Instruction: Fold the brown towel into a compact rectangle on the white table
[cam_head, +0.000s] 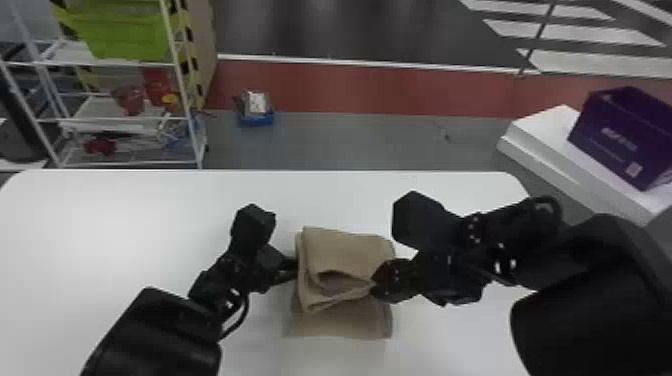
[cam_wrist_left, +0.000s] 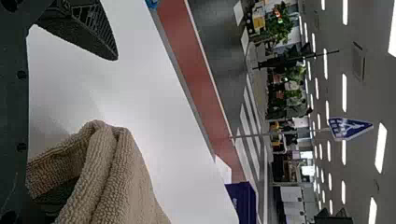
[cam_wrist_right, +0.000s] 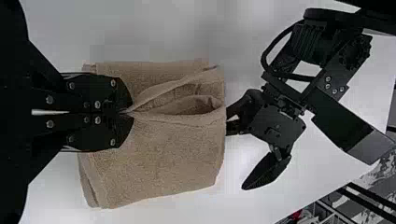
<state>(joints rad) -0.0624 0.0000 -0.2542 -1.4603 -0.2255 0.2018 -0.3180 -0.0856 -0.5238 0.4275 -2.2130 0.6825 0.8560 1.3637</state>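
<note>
The brown towel (cam_head: 350, 250) lies folded in layers on the white table (cam_head: 125, 225), its upper layers gaping in a fold that faces the robot. At its left edge is my left gripper (cam_head: 291, 271). In the left wrist view, the left gripper (cam_wrist_left: 88, 123) has its fingers wide apart, one bare and the other partly covered by the towel (cam_wrist_left: 112, 182). My right gripper (cam_head: 376, 286) is at the towel's right side. The right wrist view shows the right gripper (cam_wrist_right: 127, 112) closed, pinching the edge of the towel's (cam_wrist_right: 163, 158) upper layers beside the gaping fold.
Beyond the table's far left stands a white wire shelf (cam_head: 120, 120) with a green bin (cam_head: 125, 32). A purple box (cam_head: 625, 135) rests on a white stand (cam_head: 545, 130) past the far right corner. A small blue container (cam_head: 256, 119) is on the floor behind the table.
</note>
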